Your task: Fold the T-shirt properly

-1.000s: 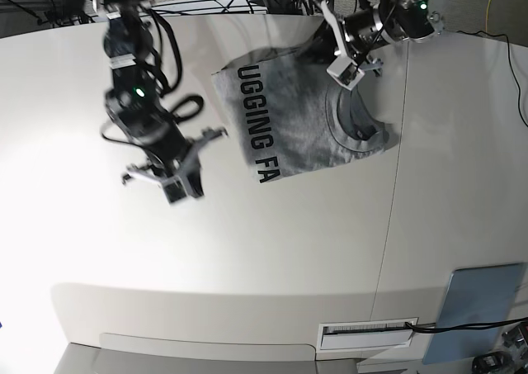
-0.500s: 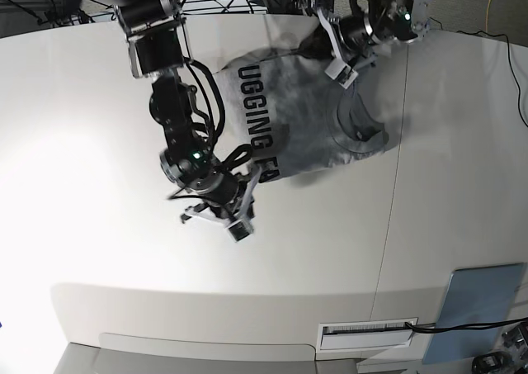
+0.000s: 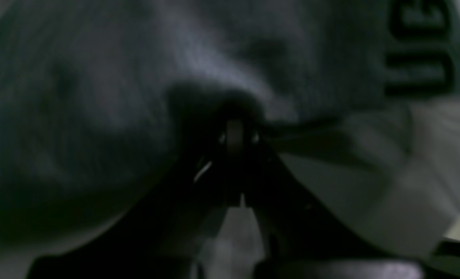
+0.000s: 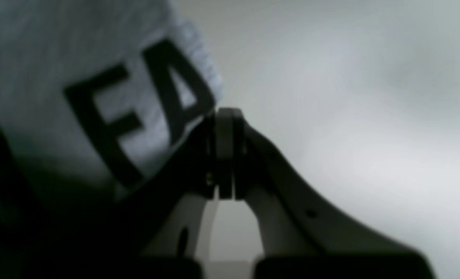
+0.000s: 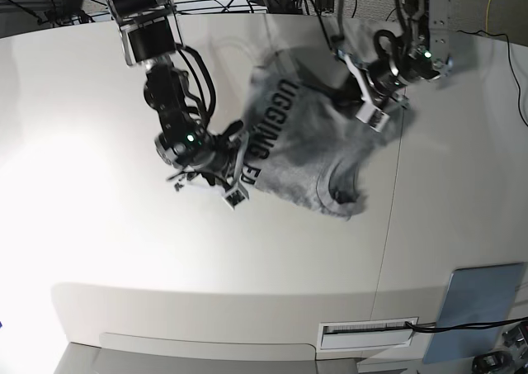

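Left wrist view: dim and blurred. Left pincer (image 3: 236, 133) is pressed shut on a bunch of grey cloth of the T-shirt (image 3: 117, 97), which fills most of the view; black lettering shows at upper right, pale table (image 3: 389, 193) at lower right.

Right wrist view: right pincer (image 4: 225, 128) has its tips together at the T-shirt (image 4: 59, 58) edge just beside the black letters "FA"; cloth between the tips is not clearly visible, so the grip cannot be confirmed here. Bare table (image 4: 350, 97) on the right.

Base view: T-shirt (image 5: 309, 155) is lifted and stretched between both arms over the table (image 5: 124, 250), lettering side up, collar hanging toward the front. Right pincer (image 5: 235, 180) is at the lettered edge, left pincer (image 5: 367, 101) at the far edge. Blue-grey panel (image 5: 478, 301) lies near the front right corner, well apart
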Tool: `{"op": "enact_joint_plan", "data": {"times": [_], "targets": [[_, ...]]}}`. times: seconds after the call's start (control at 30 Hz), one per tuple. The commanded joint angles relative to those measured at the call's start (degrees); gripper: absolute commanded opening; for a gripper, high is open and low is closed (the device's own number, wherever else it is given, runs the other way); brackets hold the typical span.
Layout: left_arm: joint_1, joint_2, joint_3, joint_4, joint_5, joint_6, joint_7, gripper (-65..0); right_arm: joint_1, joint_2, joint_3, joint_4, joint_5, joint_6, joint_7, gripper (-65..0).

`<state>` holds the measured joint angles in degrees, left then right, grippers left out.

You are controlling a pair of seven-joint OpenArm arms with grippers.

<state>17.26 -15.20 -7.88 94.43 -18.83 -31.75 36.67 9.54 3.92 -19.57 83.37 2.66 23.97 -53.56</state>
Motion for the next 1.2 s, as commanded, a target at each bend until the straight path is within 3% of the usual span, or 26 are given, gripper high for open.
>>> {"op": "enact_joint_plan", "data": {"times": [0.0,0.53,0.67,0.8,1.0,1.17], "targets": [[-0.48,-1.22,-0.33,-0.11,2.62,1.38,0.81,-65.0,-0.26,0.24,0.07,2.32,0.37,0.35,-0.22,-65.0],[-10.62,-0.81,-0.13,-6.69,-2.49,2.19,-3.28,-65.0,-21.38,0.68,0.02,23.41,1.6,0.46,-0.9,-65.0],[-11.56,-0.92,-0.13,-6.36,-2.73,1.79,-3.28,-65.0,-25.35,0.74,0.17,28.17,-1.44,-0.22,-0.94,-65.0],[-10.32,-1.36,-0.44,-3.61,-5.75,1.99,-2.64,-65.0,-28.3,2.78,0.2,33.81,-4.92,-4.83,-0.79,-65.0],[-4.0,-3.21,-3.98,4.5,-8.52,3.67,-2.67,-65.0,-32.63,10.29,3.52,40.87,-6.1,-16.04,0.5,-65.0],[4.42,-3.21,-11.78,10.8,-10.88,1.31,-2.67,-65.0,-39.3,14.64,12.02,44.19,-2.38,-18.73,1.01,-65.0]]}}
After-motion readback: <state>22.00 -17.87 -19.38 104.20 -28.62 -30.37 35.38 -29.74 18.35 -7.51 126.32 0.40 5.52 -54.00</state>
